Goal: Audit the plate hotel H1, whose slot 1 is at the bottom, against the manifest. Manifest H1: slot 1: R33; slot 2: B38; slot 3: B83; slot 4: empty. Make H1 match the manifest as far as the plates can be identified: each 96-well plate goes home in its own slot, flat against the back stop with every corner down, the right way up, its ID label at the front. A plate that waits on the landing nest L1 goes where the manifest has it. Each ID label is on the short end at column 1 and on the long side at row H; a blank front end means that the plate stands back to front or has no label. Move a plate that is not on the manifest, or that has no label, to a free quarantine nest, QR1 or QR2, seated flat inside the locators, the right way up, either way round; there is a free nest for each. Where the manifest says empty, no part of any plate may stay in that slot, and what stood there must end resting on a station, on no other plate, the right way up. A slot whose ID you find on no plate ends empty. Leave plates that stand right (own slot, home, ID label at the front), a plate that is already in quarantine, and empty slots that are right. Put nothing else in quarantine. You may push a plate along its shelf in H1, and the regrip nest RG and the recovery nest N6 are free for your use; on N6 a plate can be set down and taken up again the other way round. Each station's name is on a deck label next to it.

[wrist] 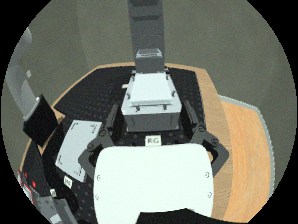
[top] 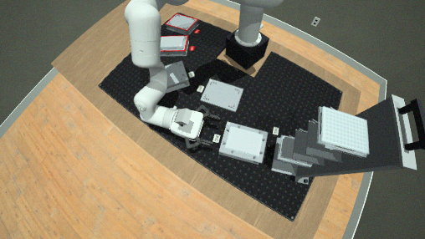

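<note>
Two red-framed nests [top: 181, 22] [top: 174, 43], three grey nests [top: 177, 75] [top: 222, 94] [top: 243, 142], one white 96-well plate [top: 344, 130] atop one dark tower [top: 378, 138], and five small deck labels are counted.

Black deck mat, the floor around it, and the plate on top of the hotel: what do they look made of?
Deck mat: matte black sheet with a regular dot grid, likely a perforated or studded board; rubber or metal is unclear.
Floor: wood planks, visible grain and seams, low sheen.
Top plate: white, matte, with a fine well grid, probably moulded plastic.
</note>
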Tool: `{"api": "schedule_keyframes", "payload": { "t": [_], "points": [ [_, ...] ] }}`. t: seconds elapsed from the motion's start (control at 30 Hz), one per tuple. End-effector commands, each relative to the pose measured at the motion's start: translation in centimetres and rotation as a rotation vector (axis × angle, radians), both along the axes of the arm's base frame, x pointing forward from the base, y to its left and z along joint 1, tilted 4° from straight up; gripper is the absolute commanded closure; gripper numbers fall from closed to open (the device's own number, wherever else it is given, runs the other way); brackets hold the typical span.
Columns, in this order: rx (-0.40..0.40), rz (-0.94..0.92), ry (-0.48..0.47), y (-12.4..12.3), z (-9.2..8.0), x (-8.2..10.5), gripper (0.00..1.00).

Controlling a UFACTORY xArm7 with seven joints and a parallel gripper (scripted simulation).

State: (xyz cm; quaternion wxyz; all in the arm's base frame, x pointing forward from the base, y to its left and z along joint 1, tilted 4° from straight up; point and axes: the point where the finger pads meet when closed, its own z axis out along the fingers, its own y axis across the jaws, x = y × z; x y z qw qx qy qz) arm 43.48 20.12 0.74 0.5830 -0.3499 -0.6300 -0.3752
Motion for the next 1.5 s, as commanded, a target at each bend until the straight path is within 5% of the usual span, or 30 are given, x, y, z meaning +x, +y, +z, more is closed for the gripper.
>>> {"api": "schedule_keyframes", "payload": {
  "t": [0.0, 1.47],
  "points": [
    [0.0, 0.0, -0.002, 0.0, 0.8, 0.0, 0.0],
    [0.0, 0.0, -0.002, 0.6, 11.4, -1.1, 0.0]
  ]
}}
